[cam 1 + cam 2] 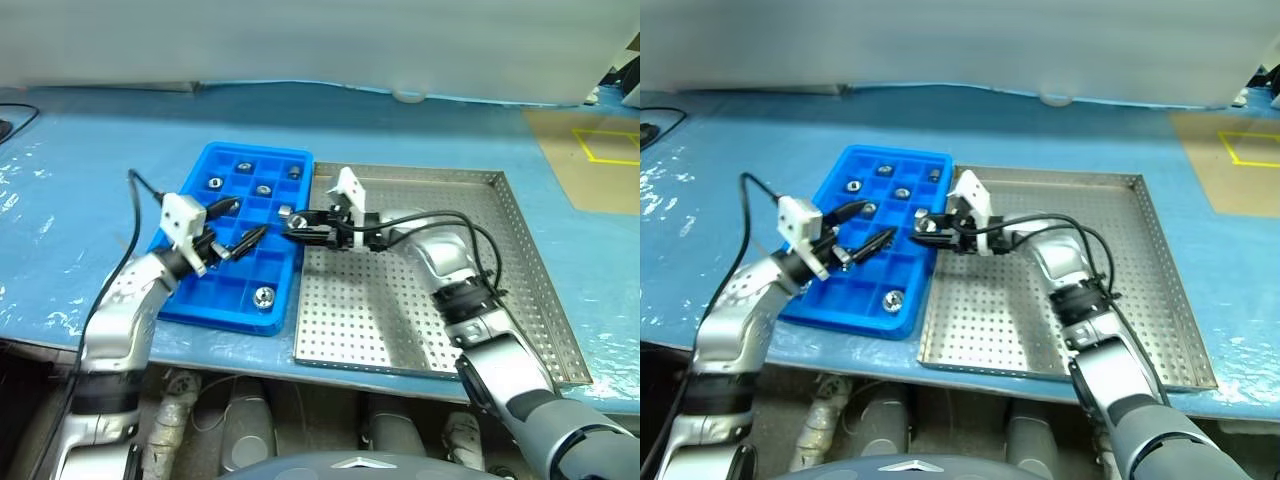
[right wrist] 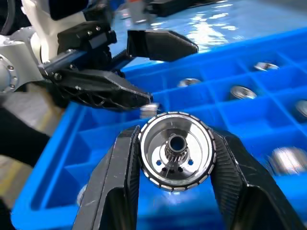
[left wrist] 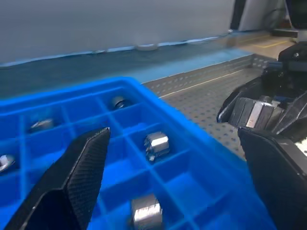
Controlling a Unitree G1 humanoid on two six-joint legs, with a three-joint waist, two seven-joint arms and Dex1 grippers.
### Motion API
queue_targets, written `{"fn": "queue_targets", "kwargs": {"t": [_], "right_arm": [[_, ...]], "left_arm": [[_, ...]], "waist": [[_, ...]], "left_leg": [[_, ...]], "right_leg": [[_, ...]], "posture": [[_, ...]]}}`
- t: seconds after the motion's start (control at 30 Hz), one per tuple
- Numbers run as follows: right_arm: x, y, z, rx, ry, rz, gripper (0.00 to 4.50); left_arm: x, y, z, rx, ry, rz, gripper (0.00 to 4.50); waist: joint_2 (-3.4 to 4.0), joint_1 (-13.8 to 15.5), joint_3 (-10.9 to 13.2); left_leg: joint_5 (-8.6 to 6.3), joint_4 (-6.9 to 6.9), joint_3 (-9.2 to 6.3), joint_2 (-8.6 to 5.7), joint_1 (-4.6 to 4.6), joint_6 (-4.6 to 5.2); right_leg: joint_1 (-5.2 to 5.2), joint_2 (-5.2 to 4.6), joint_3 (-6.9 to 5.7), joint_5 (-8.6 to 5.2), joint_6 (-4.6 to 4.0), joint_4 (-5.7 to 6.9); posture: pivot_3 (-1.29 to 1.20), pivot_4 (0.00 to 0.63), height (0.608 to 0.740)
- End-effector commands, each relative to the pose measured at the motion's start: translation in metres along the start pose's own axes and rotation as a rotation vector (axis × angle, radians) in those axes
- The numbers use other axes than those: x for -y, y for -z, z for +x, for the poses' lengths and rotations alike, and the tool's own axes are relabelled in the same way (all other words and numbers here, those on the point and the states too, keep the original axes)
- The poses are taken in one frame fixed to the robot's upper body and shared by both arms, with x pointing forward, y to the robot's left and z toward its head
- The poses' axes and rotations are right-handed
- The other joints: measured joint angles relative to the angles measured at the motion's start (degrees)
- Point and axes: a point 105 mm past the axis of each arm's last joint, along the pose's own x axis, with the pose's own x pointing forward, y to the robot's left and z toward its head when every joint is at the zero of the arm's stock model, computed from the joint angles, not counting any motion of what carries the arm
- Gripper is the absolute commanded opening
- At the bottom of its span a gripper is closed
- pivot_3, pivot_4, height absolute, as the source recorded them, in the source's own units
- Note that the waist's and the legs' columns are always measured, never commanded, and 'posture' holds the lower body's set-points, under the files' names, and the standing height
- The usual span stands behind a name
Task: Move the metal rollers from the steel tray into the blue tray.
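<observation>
roller (image 2: 175,151) clamped in right gripper (image 1: 297,224) over blue tray (image 1: 215,300); left gripper (image 1: 236,222) spread, empty. next: lower into a free cell below, release.

Bright even light; glare on blue table (image 1: 60,200) left; left wrist foreground blurred.

Several metal rollers (image 1: 264,295), one blue tray (image 1: 196,182), one steel tray (image 1: 520,250).

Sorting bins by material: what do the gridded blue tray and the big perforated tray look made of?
Bright blue gridded tray: apparently moulded plastic, with a uniform glossy colour and thick rounded compartment walls. Large square silver perforated tray: seemingly sheet steel, with a dull metallic sheen, punched holes and a thin folded rim.
</observation>
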Motion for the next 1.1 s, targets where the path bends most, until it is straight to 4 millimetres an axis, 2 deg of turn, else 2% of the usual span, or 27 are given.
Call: {"fn": "queue_targets", "kwargs": {"t": [0.03, 0.2, 0.37, 0.43, 0.67, 1.0, 1.1], "right_arm": [[-0.012, -0.012, 0.016, 0.011, -0.123, -0.074, 1.64], [-0.032, -0.005, 0.04, -0.013, -0.251, -0.094, 1.64], [-0.043, 0.013, 0.048, -0.086, -0.303, -0.128, 1.64], [-0.043, 0.02, 0.048, -0.107, -0.3, -0.137, 1.64], [-0.033, 0.023, 0.043, -0.117, -0.238, -0.137, 1.64], [-0.027, 0.029, 0.033, -0.128, -0.197, -0.114, 1.64], [-0.03, 0.03, 0.032, -0.122, -0.201, -0.097, 2.65]], "left_arm": [[-0.002, -0.021, -0.019, 0.042, -0.077, 0.052, 4.5], [-0.003, -0.025, -0.038, 0.028, -0.153, 0.067, 4.5], [-0.002, -0.025, -0.04, 0.013, -0.15, 0.073, 4.5], [-0.001, -0.025, -0.038, 0.008, -0.135, 0.07, 4.5], [0.007, -0.018, -0.026, -0.034, -0.036, 0.054, 4.5], [0.016, -0.012, -0.014, -0.046, 0.035, 0.031, 4.5], [0.017, -0.009, -0.011, -0.059, 0.048, 0.03, 4.5]], "waist": [[-0.01, 1.37, 0.01], [0.0, 4.87, 0.02], [0.04, 7.79, 0.04], [0.05, 8.64, 0.04], [0.07, 10.46, 0.05], [0.06, 10.33, 0.04], [0.08, 10.2, 0.03]], "left_leg": [[0.01, -0.01, -0.05, 0.02, -0.03, -0.02], [0.02, -0.04, -0.3, 0.03, -0.14, -0.06], [0.07, -0.04, -0.74, 0.02, -0.25, -0.17], [0.11, -0.04, -0.99, 0.02, -0.24, -0.23], [0.14, -0.04, -1.23, -0.03, -0.2, -0.3], [0.22, -0.04, -1.26, -0.02, -0.18, -0.44], [0.24, -0.03, -1.26, -0.02, -0.16, -0.46]], "right_leg": [[0.0, 0.0, -0.08, -0.02, -0.03, 0.01], [0.02, 0.01, -0.27, -0.04, -0.04, 0.02], [0.14, 0.02, -0.61, -0.06, -0.03, 0.03], [0.27, 0.06, -0.72, -0.12, 0.06, 0.04], [0.33, 0.09, -0.76, -0.23, 0.24, 0.14], [0.32, 0.16, -0.75, -0.06, -0.05, 0.15], [0.33, 0.16, -0.75, -0.06, -0.06, 0.17]], "posture": [[0.5, 0.15, 0.74], [0.55, 0.15, 0.74], [0.56, 0.15, 0.74], [0.55, 0.15, 0.74], [0.51, 0.15, 0.74], [0.45, 0.15, 0.74], [0.44, 0.15, 0.74]]}}
